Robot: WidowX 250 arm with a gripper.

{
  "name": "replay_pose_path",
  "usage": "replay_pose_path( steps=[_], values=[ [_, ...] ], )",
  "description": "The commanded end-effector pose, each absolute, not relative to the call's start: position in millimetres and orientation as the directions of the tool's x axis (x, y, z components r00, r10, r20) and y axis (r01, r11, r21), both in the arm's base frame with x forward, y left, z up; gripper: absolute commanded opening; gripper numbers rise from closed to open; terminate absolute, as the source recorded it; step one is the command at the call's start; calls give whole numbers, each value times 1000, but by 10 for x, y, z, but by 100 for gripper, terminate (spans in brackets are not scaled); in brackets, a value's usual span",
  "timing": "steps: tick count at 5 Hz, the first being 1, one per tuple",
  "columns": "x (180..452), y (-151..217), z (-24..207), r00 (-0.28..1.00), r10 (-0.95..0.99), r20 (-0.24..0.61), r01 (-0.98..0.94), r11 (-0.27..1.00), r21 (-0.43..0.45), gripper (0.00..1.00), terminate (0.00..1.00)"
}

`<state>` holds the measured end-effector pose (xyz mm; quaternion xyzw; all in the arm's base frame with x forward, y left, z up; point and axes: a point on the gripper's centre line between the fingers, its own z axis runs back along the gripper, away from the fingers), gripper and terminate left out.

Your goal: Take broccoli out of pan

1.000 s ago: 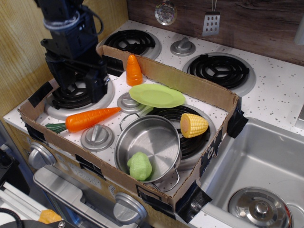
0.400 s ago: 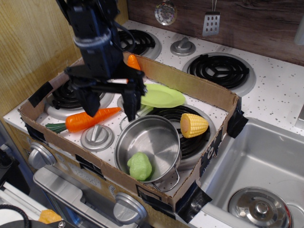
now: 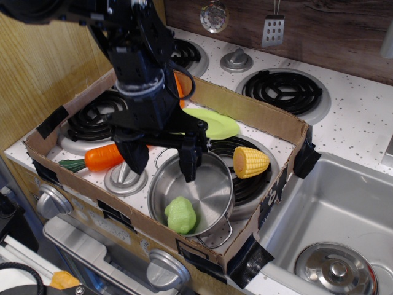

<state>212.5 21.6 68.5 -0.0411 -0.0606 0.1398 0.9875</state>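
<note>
The small light-green lumpy plastic broccoli [image 3: 181,214] lies inside the round shiny stainless steel pan [image 3: 202,182], at the near side of the pan floor, touching the wall closest to the camera. It is not yet lifted.

The black end effector [image 3: 162,165] hangs above the far-left part of the pan with its two fingers spread wide apart, and it holds nothing. One finger [image 3: 188,163] points down over the pan interior, the other one [image 3: 134,157] is outside the rim, over the silver stove knob.

I judge the broccoli as light and stiff, a hollow toy, so it needs little force. Its surface looks smooth and rounded, so it may slip or roll on the polished steel if the fingers press it off-centre. The best place to take it is across the middle of its body, from above. The near wall stands very close to it, so one finger has little room there and could push the light pan.
</note>
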Motion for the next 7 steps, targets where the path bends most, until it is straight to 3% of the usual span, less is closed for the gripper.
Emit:
replay_pose_path(
  steps=[1,4,7],
  values=[
    [2237,163,529,961,199,195,-188,979,-75,100,0],
    [2188,145,291,976,-56,211,58,998,-1,100,0],
    [2077,-58,83,967,-6,253,12,1000,-24,100,0]
  ],
)
